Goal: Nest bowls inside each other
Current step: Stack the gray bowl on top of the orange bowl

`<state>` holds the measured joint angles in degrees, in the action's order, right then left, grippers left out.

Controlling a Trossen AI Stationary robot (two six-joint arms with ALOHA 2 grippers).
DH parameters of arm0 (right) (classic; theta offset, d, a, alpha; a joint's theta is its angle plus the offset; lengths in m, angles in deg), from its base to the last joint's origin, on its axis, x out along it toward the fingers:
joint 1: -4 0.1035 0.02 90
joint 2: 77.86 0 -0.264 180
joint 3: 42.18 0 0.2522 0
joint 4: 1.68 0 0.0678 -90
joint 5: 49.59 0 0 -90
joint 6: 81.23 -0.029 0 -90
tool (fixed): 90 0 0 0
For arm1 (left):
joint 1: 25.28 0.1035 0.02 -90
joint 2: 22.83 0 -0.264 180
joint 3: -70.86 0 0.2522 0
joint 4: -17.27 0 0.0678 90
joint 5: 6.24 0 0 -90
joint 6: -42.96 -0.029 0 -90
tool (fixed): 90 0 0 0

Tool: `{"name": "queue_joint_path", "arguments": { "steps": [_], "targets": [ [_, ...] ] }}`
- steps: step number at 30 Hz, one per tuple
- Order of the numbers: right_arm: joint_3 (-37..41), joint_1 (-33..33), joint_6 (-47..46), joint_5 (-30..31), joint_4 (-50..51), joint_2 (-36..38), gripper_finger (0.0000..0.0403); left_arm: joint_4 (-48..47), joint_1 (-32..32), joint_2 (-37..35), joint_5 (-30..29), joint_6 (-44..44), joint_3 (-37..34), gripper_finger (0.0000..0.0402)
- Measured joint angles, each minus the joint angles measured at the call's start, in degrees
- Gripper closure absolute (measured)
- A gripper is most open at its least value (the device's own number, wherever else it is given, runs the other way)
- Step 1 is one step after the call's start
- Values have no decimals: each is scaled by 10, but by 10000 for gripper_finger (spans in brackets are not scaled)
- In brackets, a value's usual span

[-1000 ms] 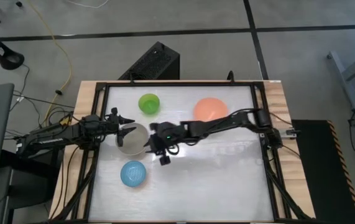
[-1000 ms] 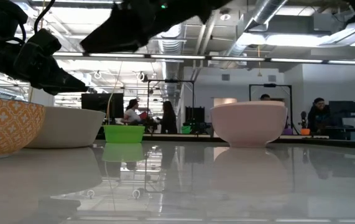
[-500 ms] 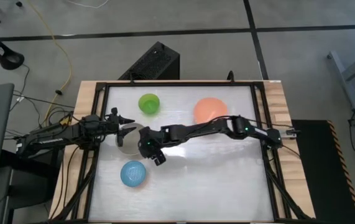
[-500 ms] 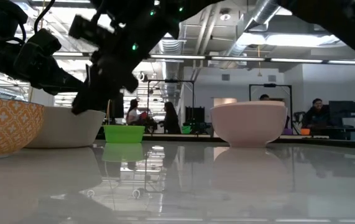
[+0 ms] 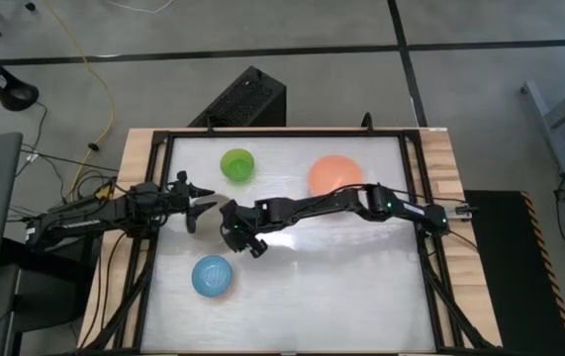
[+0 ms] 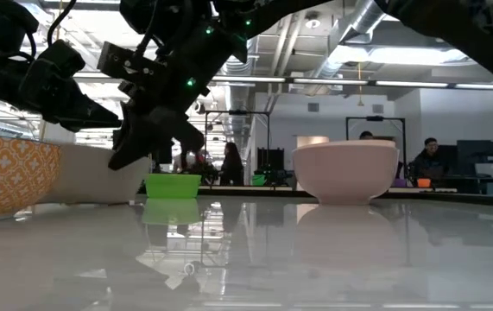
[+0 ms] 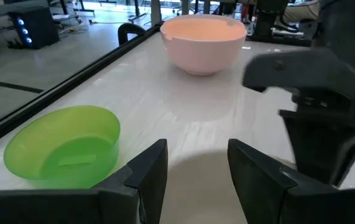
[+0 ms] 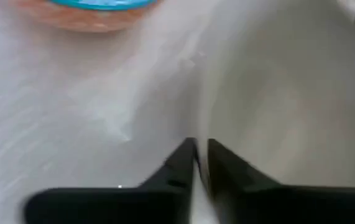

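The cream-white bowl stands on its base at the table's left, also seen in the low view. My right gripper reaches in from the right and is shut on this bowl's rim. My left gripper hovers open at the bowl's left side, touching nothing. The green bowl sits at the far left. At the far middle is the salmon-pink bowl, and the light-blue bowl, orange-patterned outside, stands near the front. My right gripper pinches the cream-white bowl's rim on the bowl's right, near side. One finger is inside the bowl and one outside. The fingers slant down from the table's right. The bowl appears to rest on the table.
Bare white tabletop lies to the right and front of the bowls. A black frame runs around the table. The room beyond, with people and desks, shows in the low view.
My right gripper has come down and toward the table's left, rolling at the wrist, and now stands at the cream-white bowl's rim. The bowls have stayed where they were.
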<state>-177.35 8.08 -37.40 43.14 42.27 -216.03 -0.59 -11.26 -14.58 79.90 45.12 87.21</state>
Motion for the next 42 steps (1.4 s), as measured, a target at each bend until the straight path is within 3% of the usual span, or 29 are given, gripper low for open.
{"name": "queue_joint_path", "arguments": {
  "steps": [2, 8, 17, 24, 29, 36, 42],
  "targets": [
    [0, -1, 14, -10, 14, 0, 385, 0, 0, 0, 0, 0, 0, 244],
    [0, 0, -21, -13, 69, 32, 391, 0, 0, 0, 0, 0, 0, 244],
    [0, 1, -234, -88, 332, 150, 396, 0, 0, 0, 0, 0, 0, 244],
    [32, 2, -349, -2, 450, 238, 396, 0, 0, 0, 0, 0, 0, 244],
    [134, -22, -406, 47, 438, 339, 396, 1, 0, 0, 0, 0, 0, 244],
    [351, -79, -484, 69, 338, 495, 396, 0, 0, 0, 0, 0, 0, 244],
    [472, -99, -505, 82, 265, 552, 396, 0, 0, 0, 0, 0, 0, 244]
  ]
}}
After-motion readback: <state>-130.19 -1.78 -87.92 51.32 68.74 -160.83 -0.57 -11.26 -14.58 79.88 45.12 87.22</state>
